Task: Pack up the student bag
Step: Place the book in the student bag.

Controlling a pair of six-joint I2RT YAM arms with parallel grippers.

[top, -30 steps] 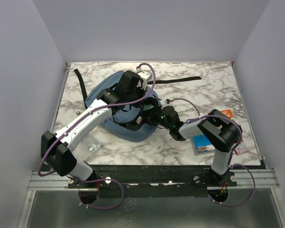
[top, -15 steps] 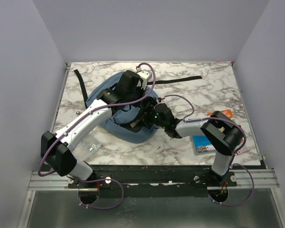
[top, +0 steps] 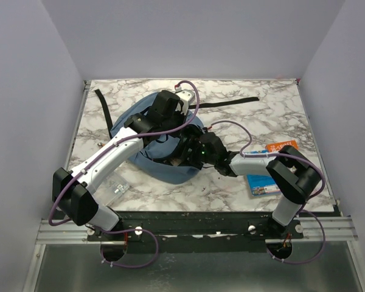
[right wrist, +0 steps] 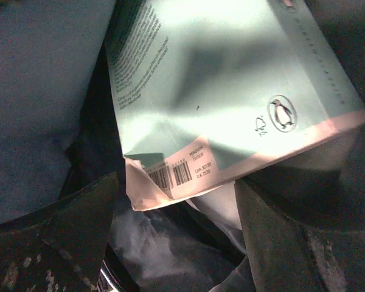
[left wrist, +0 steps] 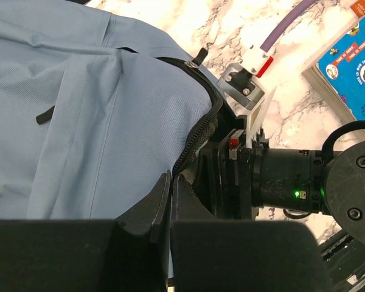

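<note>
I see right tool (right wrist: 176, 179) inside student bag (top: 134, 161) mouth, jaws wide, nothing clamped. Teal book (right wrist: 219, 79) just ahead, long axis toward tabletop left edge. My left tool (left wrist: 170, 191) pinched on zip rim (left wrist: 198, 131).
</note>
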